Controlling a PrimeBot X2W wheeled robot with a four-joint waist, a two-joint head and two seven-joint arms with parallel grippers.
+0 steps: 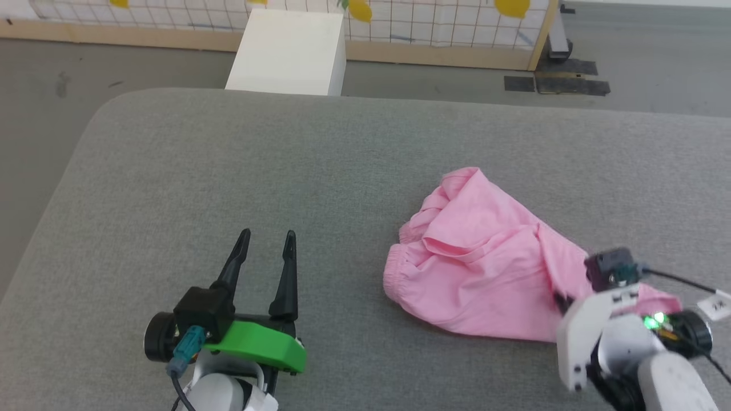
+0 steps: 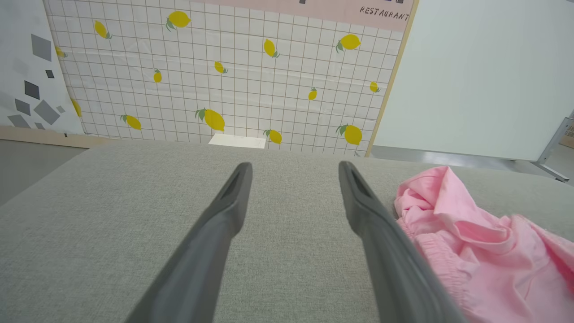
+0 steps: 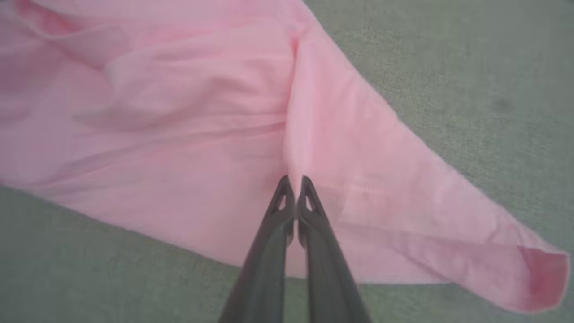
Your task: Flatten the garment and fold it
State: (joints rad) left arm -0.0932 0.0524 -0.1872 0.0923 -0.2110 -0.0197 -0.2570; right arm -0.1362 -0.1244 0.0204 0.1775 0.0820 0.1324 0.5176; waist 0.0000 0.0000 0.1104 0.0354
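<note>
The light pink garment (image 1: 485,262) lies crumpled on the grey cushion (image 1: 285,171), right of centre, its gathered elastic edge (image 1: 397,265) toward the left. My right gripper (image 3: 294,181) is just above the cloth's near right part, fingers closed together with a raised pleat of pink fabric (image 3: 293,134) pinched between the tips. In the head view its white wrist (image 1: 605,319) covers that spot. My left gripper (image 1: 268,240) hovers open over bare cushion, well left of the garment (image 2: 471,251), nothing between its fingers.
A white box (image 1: 291,51) stands on the floor beyond the cushion's far edge, before a lemon-patterned grid wall (image 2: 224,76). The cushion's rounded left corner (image 1: 108,108) drops to grey floor. Black tape patches (image 1: 557,85) lie at far right.
</note>
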